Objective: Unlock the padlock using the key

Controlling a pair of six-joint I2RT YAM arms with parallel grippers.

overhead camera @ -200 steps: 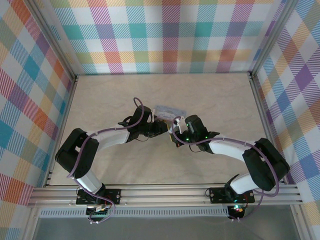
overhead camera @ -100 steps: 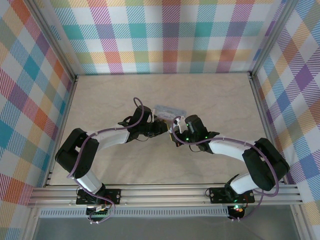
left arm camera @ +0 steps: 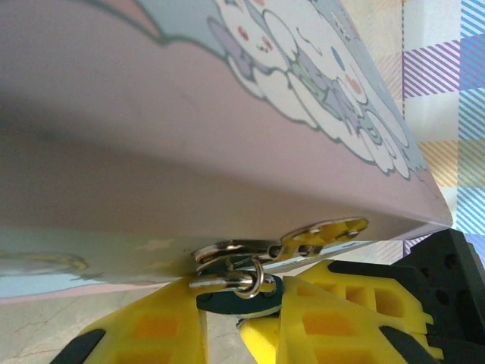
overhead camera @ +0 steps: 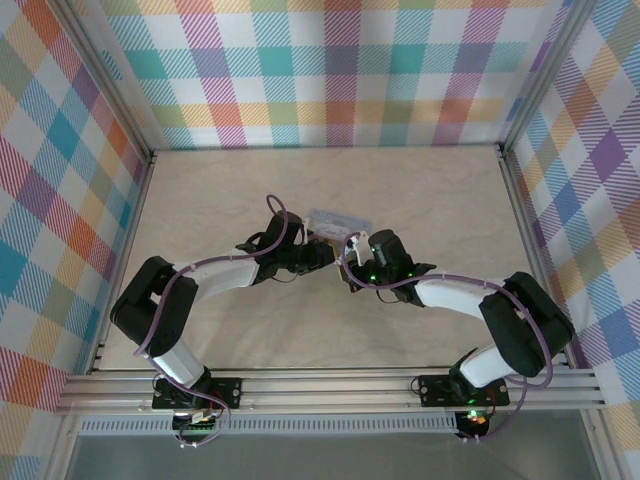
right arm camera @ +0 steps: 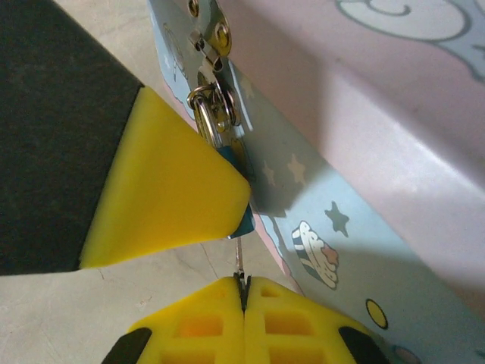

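The padlock's blue body (left arm camera: 241,302) hangs by its silvery shackle (left arm camera: 258,282) from the hasp of the pale blue cartoon tin (left arm camera: 227,136). My left gripper (left arm camera: 241,312) is shut on the padlock body, one yellow finger on each side. In the right wrist view, the padlock (right arm camera: 244,218) peeks out from behind a left finger (right arm camera: 167,189). My right gripper (right arm camera: 244,287) is shut on the key (right arm camera: 239,262), whose thin blade runs straight up into the padlock's underside. From above, both grippers meet at the tin's near edge (overhead camera: 338,222).
The tin (right arm camera: 364,189) lies mid-table with both arms angled in toward it. Bare beige table (overhead camera: 440,190) stretches behind and to both sides, up to the checked walls. The aluminium rail (overhead camera: 320,385) runs along the near edge.
The right wrist has moved slightly. The left arm and the tin have stayed put.
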